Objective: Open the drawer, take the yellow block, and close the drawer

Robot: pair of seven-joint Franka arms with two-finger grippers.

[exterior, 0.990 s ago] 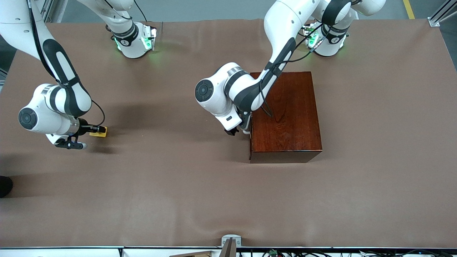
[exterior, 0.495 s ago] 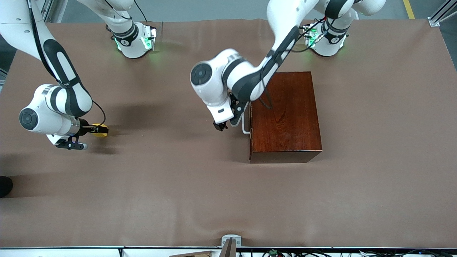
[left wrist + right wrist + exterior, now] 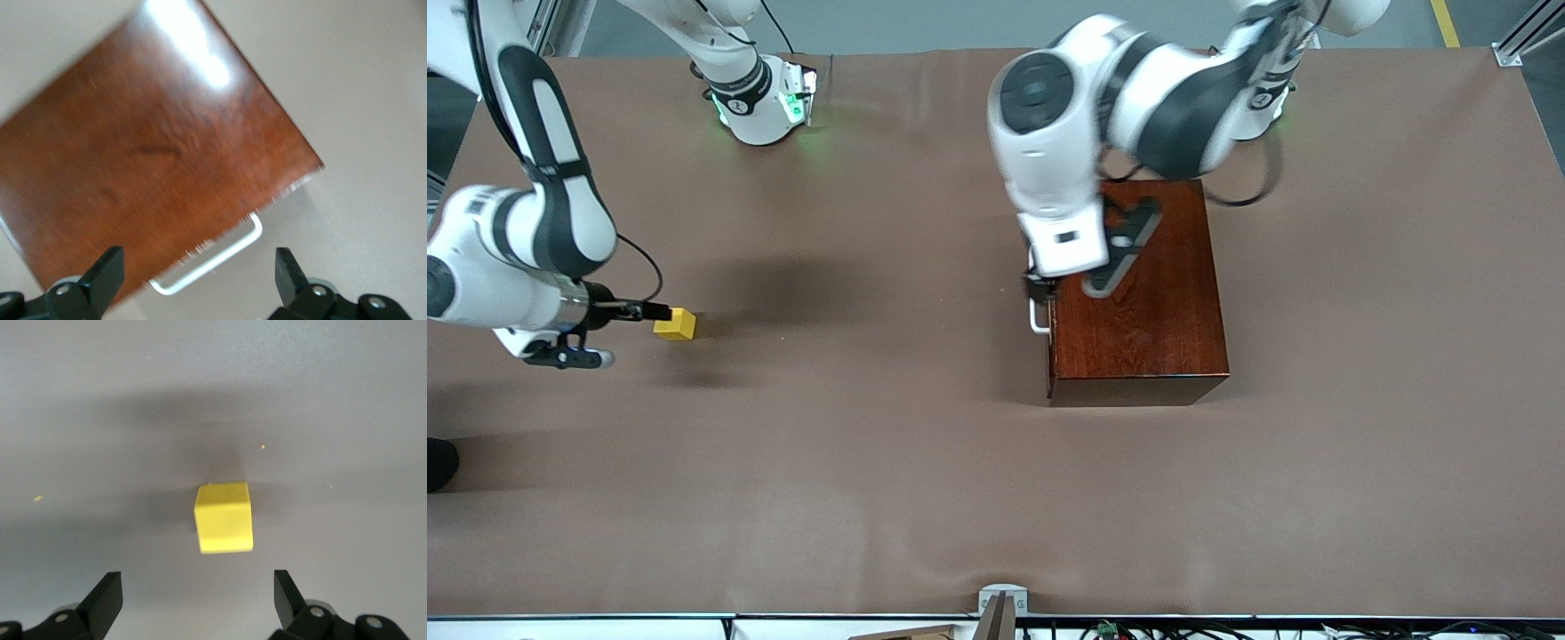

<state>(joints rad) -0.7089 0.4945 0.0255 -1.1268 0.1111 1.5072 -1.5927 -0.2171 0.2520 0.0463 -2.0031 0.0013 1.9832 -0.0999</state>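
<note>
Yellow block [image 3: 675,324] lying free on the brown table cover [image 3: 871,462] toward the right arm's end, well apart from the wooden box [image 3: 1138,293]. Right gripper [image 3: 640,311] up in the air above the block, fingers [image 3: 103,600] spread apart, holding nothing. Drawer [image 3: 1049,311] pushed shut, only its white handle [image 3: 1037,317] standing out of the box front. Left gripper [image 3: 200,280] up in the air over the handle, fingers [image 3: 107,273] wide apart, touching nothing

No readable text, labels, brands, numbers or signs anywhere, none on the wooden box [image 3: 1138,284], none on the arms, none on the brown table cover [image 3: 871,462]
</note>
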